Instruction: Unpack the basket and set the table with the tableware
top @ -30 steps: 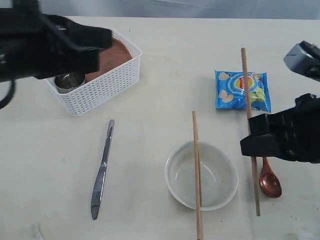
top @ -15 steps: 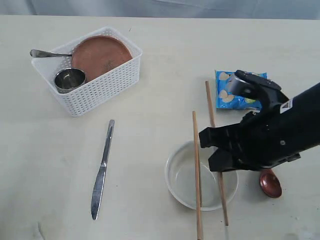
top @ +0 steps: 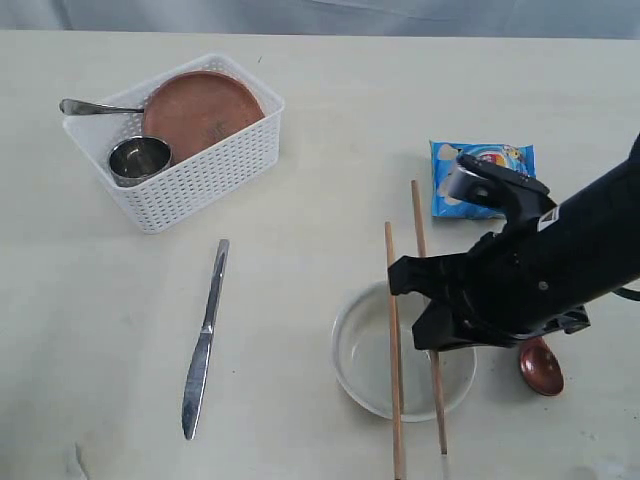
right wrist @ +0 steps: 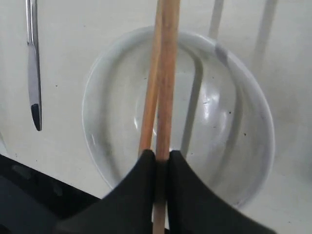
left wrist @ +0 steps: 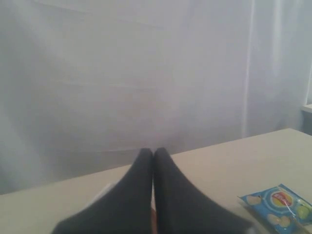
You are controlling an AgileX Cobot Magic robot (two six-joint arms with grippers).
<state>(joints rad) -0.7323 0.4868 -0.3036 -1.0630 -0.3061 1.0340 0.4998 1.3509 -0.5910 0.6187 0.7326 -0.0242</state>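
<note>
Wood: one chopstick [top: 420,225] pinched in the nearly closed right gripper [right wrist: 161,163], over the pale bowl [top: 352,360], just beside the second chopstick [top: 393,330] lying across that bowl; dark wooden spoon [top: 541,368] and blue chips bag [top: 510,155] near; steel knife [top: 203,345] flat on the table [top: 330,130]; white basket [top: 205,175] holds reddish-brown plate [top: 200,105], steel cup [top: 138,158] and a steel handle [top: 95,106]; left gripper [left wrist: 153,156] raised, jaws pressed together, nothing seen held.
</note>
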